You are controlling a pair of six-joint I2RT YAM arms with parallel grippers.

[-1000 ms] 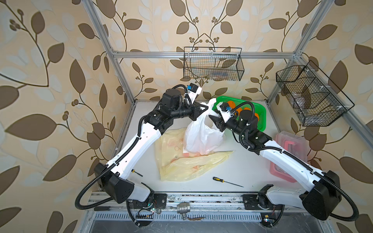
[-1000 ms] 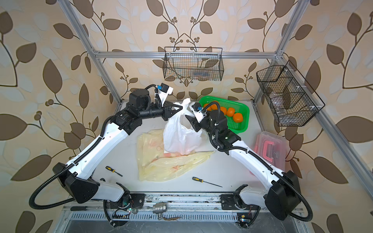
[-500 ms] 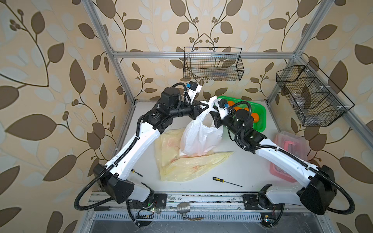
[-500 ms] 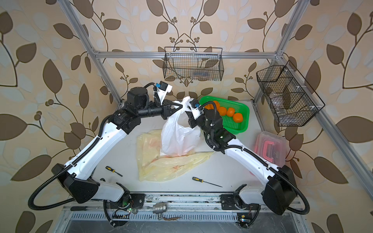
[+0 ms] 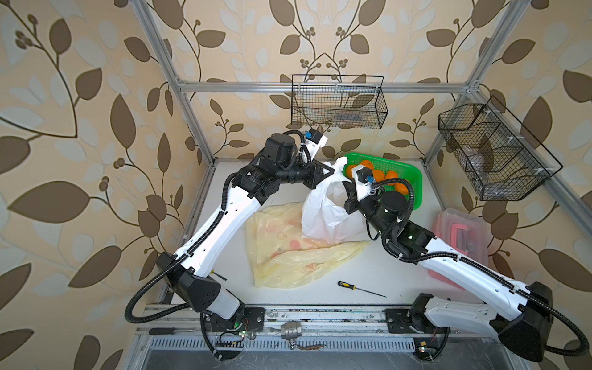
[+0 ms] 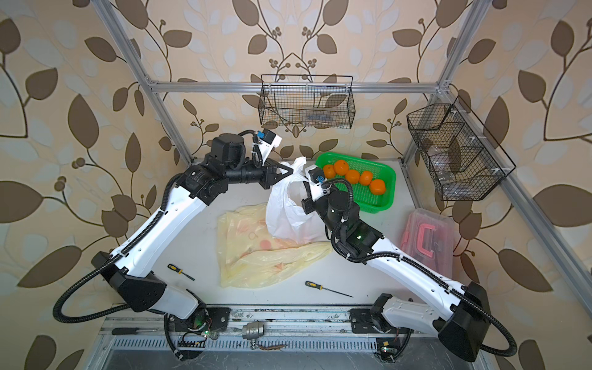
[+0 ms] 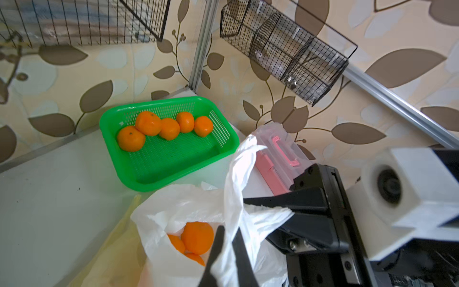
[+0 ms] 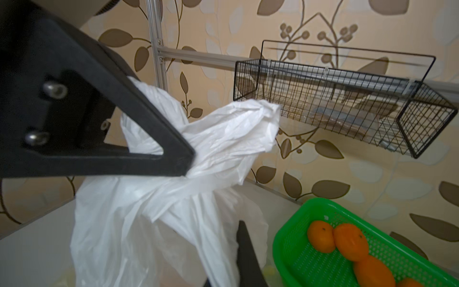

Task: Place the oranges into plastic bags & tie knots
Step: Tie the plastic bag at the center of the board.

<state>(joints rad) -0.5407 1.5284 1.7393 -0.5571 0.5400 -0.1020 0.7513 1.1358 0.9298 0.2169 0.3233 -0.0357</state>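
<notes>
Top views: high at the front, looking down; you get the whole table (image 5: pixel 384 266) in both.
Left wrist: close, facing the green basket (image 7: pixel 173 159).
Right wrist: close; shares that basket and the white bag (image 8: pixel 149 223).

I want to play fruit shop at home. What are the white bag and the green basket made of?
The white bag looks like thin, soft plastic film: it is wrinkled, hangs in floppy folds and seems slightly see-through. The green basket looks like hard, glossy moulded plastic: it keeps a stiff shape and has neat rows of little holes.
</notes>
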